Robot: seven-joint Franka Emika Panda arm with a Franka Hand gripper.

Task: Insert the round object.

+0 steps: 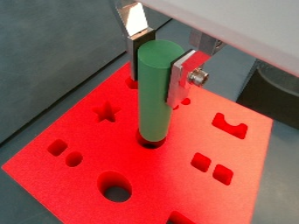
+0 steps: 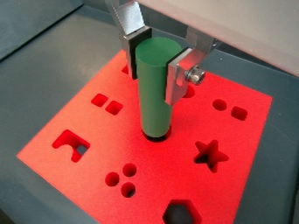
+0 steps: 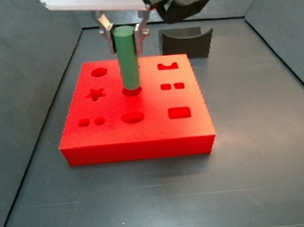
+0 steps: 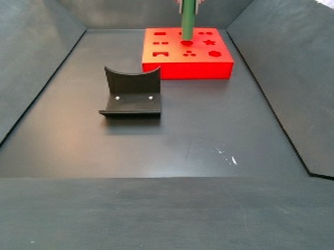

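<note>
The tall, slim, matte green cylindrical peg (image 1: 155, 92) is held upright with its lower end just above a round hole near the middle of the flat red block (image 1: 82, 149) with shaped cut-outs, as both wrist views show (image 2: 156, 87). The end effector (image 1: 158, 54) pinches the peg's upper part, its flat silver fingers (image 2: 184, 77) pressed against opposite sides. In a side view the red block (image 3: 137, 132) lies on the dark table (image 3: 253, 167) near its far edge, with the peg (image 3: 127, 60) held just over it below the end effector (image 3: 124, 34). A dark L-shaped fixture (image 4: 131, 94) stands well apart from the block (image 4: 189, 61), towards the table's middle.
</note>
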